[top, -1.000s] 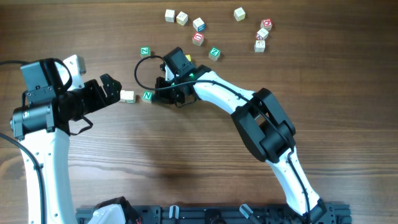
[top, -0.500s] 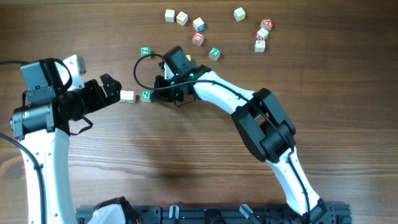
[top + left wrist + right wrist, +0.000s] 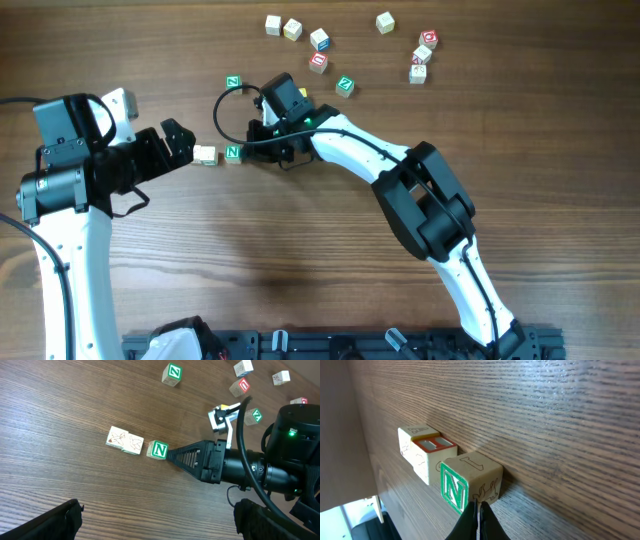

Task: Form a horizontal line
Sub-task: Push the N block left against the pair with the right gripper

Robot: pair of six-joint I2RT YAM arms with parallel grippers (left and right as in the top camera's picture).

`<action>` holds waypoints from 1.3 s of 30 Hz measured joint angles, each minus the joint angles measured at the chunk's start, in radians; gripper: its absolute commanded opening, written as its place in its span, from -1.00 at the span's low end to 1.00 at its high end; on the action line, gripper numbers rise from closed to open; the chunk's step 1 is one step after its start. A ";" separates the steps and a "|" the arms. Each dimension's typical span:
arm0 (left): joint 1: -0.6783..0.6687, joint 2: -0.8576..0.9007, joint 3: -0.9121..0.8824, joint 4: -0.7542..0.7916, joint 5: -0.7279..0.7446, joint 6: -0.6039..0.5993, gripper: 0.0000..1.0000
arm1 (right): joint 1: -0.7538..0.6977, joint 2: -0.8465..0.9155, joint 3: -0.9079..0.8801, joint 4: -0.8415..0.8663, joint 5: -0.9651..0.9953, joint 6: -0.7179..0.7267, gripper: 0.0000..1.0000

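Pressed-together right fingers (image 3: 184,455) touch green end of horizontal line (image 3: 132,444); left fingers (image 3: 50,521) spread

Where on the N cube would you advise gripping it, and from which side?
Pinch the N cube by its two free side faces, coming straight down. Its other two sides are blocked by the neighbouring cube and the right gripper tip.

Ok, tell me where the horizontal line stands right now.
Done: the two whitish cubes sit side by side, touching. In hand: the right claw, shut, has its tip against the green N cube, which is lined up with that pair. The left wrist view seems to show a clear gap between them. To do: close that gap, then back off. The left claw is open and holds nothing.
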 measured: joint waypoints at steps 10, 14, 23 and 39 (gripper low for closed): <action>0.000 0.000 0.000 0.000 0.000 0.000 1.00 | 0.007 0.000 0.000 0.007 0.000 0.005 -0.91; 0.000 0.000 0.000 0.000 0.000 0.000 1.00 | 0.007 0.000 0.000 0.008 0.000 0.005 -0.91; 0.000 0.000 0.000 0.000 0.000 0.000 1.00 | 0.007 0.000 0.000 0.011 0.002 0.003 -0.91; 0.000 0.000 0.000 0.000 0.000 0.000 1.00 | 0.007 0.000 0.000 0.010 0.047 -0.022 -0.91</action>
